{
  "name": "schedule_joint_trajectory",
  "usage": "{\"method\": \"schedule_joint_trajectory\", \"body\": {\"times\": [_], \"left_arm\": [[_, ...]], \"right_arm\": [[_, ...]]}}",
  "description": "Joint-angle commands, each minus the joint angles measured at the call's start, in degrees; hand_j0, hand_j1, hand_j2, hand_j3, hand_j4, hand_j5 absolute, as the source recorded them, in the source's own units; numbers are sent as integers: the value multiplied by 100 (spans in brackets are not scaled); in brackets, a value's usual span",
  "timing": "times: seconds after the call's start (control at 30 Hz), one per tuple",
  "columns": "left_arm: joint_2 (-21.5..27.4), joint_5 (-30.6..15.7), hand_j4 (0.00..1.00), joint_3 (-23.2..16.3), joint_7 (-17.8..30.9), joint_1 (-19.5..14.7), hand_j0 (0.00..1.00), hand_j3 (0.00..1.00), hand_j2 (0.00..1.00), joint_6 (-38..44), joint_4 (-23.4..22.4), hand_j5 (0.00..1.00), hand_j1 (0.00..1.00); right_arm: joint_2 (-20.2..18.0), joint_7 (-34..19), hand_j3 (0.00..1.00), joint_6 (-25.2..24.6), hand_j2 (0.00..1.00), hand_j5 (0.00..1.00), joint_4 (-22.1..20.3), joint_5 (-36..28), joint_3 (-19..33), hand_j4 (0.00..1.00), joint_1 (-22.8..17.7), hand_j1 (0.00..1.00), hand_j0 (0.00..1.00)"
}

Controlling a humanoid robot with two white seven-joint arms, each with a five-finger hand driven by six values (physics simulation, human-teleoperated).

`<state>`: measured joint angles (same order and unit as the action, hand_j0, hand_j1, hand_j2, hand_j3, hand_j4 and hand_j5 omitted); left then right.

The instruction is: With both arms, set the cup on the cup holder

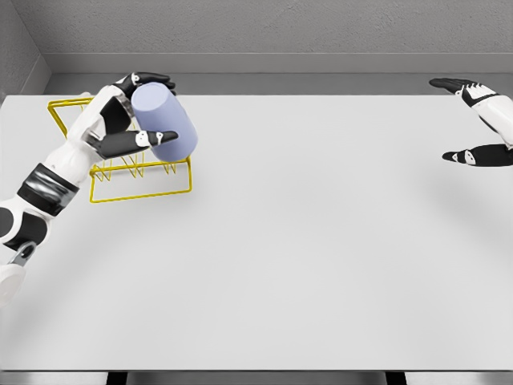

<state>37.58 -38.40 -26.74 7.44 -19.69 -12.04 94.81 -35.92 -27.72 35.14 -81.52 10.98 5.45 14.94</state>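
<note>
— Where is your left robot hand (132, 112) right now?

— You have it near the far left corner of the tabletop (321, 265), arm coming in from the lower left. Its fingers are clamped around the cup (164, 122): dark fingertips wrap over the top of it, and your thumb (132, 142) presses along the near side.

— And how does the cup sit?

— It is pale lavender, tilted, with its closed end pointing up and toward the back edge. You hold it directly over the cup holder (140, 184), the yellow wire rack that rests on the tabletop by the left edge. The cup's lower end hangs among the rack's upright prongs; you cannot tell from this view whether it touches them or is seated on one.

— What about your right robot hand (477, 120)?

— You have it at the far right corner, well apart from the cup and the rack. Its fingers are spread apart and hold nothing: the upper fingers reach left along the back edge, and the thumb points left below them, above the bare tabletop.
</note>
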Motion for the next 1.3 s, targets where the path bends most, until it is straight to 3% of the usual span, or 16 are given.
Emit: {"method": "schedule_joint_trajectory", "body": {"times": [0.0,0.2,0.47,0.93,1.27], "left_arm": [[74,-18,66,2,-6,9,66,66,66,0,-33,66,66],[74,-18,67,2,3,9,67,67,67,0,-59,67,67],[92,43,100,2,3,-26,100,100,100,17,-191,100,100],[92,61,100,-7,3,-44,100,100,100,-44,-94,100,100],[329,70,100,-33,12,105,100,100,100,-1529,134,100,100]], "right_arm": [[-3,3,100,-14,100,100,-13,-43,-9,100,0,100,100],[-3,3,100,-14,100,100,-4,-52,0,100,0,100,100],[-3,3,100,-14,100,100,-4,-52,0,100,0,100,100],[-3,3,100,-14,100,100,5,-43,0,100,0,100,100],[-3,3,100,-14,100,100,5,-43,9,100,-9,100,100]]}}
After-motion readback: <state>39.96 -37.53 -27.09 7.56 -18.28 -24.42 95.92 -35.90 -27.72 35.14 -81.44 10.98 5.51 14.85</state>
